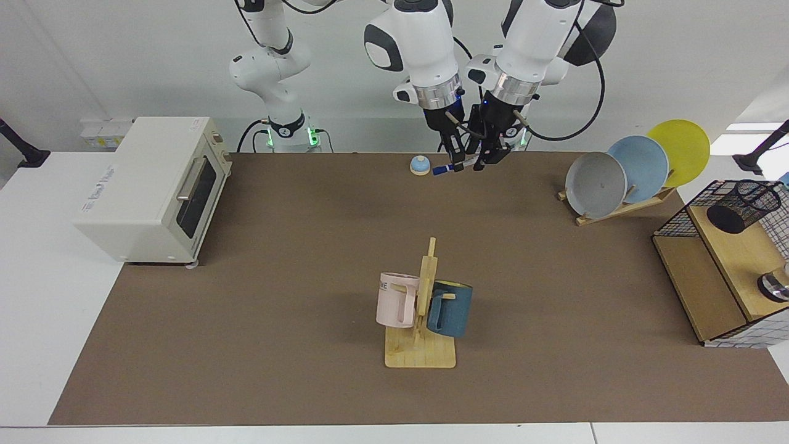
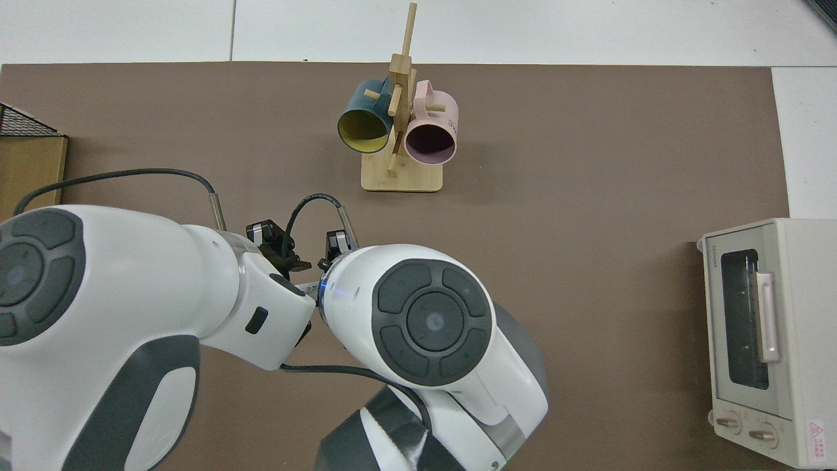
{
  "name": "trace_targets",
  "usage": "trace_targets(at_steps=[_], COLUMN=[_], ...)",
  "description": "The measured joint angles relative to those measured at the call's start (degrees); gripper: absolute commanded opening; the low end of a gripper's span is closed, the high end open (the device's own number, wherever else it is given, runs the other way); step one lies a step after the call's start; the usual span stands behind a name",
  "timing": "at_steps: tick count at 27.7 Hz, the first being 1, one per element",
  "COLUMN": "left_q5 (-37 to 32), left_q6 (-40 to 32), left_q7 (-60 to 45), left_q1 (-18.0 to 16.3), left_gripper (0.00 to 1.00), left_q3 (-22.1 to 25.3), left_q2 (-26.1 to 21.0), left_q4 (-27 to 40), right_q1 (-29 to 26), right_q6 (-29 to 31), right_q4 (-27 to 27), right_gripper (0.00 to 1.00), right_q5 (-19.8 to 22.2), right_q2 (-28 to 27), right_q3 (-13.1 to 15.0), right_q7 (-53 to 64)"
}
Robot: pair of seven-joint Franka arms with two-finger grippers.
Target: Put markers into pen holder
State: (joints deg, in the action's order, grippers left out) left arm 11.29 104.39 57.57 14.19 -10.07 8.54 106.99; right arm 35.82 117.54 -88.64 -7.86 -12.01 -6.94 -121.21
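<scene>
both arms reach in over the far edge of the brown counter (image 1: 308,259), and their hands meet above it, just beside a small blue-domed bell (image 1: 420,164). the right hand (image 1: 455,161), coming from the arm based at the facing view's left, points down and is closed on the marker (image 1: 449,168), which lies nearly level with its blue cap sticking out toward the bell and its white barrel running toward the other hand. the left hand (image 1: 490,158), from the arm based at the facing view's right, sits right against the marker's other end; its fingers are at the barrel, but whether they are clamped on it or apart cannot be told from here. in the top view the two white arm bodies cover both hands, and only a sliver of the marker (image 2: 306,286) shows between the two wrists. the pen holder (image 1: 743,206), a black mesh cup, stands well apart on the upper wooden shelf of a wire basket frame (image 1: 703,203) at the facing view's right edge. a plate rack (image 1: 622,206) with grey, blue and yellow plates stands between the hands and that frame. a wooden mug stand (image 1: 421,345) with a pink mug (image 1: 394,300) and a blue mug (image 1: 451,308) sits at mid-counter, and a white toaster oven (image 1: 154,185) is at the facing view's left.
</scene>
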Motion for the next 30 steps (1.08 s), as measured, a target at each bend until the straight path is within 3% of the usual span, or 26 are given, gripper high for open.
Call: trace_targets(at_steps=[5, 15, 22, 24, 26, 28, 29, 30], left_q5=[0.0, 0.0, -0.1, -0.1, -0.1, -0.1, -0.1, -0.2], left_q6=[0.0, -0.2, -0.5, -0.5, -0.5, -0.5, -0.5, -0.6], left_q7=[0.0, 0.0, 0.3, 0.3, 0.3, 0.3, 0.3, 0.2], left_q1=[0.0, 0.0, 0.1, 0.1, 0.1, 0.1, 0.1, 0.1], left_gripper=[0.42, 0.01, 0.00, 0.00, 0.00, 0.00, 0.00, 0.00], left_q3=[-0.1, -0.1, -0.1, -0.1, -0.1, -0.1, -0.1, -0.1], left_q2=[0.0, 0.0, 0.0, 0.0, 0.0, 0.0, 0.0, 0.0], left_q4=[0.0, 0.1, 0.1, 0.1, 0.1, 0.1, 0.1, 0.1], right_q1=[-0.1, -0.1, -0.1, -0.1, -0.1, -0.1, -0.1, -0.2], right_q6=[0.0, -0.1, -0.3, -0.3, -0.3, -0.3, -0.3, -0.3], right_q4=[0.2, 0.3, 0.3, 0.3, 0.3, 0.3, 0.3, 0.3], right_gripper=[0.00, 0.00, 0.01, 0.12, 0.33, 0.39, 0.53, 0.79], right_q5=[-0.1, -0.1, -0.1, -0.1, -0.2, -0.2, -0.2, -0.2], right_q2=[0.0, 0.1, 0.1, 0.1, 0.1, 0.1, 0.1, 0.2], right_q3=[0.0, 0.0, 0.0, 0.0, 0.0, 0.0, 0.1, 0.1], right_q7=[0.0, 0.0, 0.6, 0.6, 0.6, 0.6, 0.6, 0.6])
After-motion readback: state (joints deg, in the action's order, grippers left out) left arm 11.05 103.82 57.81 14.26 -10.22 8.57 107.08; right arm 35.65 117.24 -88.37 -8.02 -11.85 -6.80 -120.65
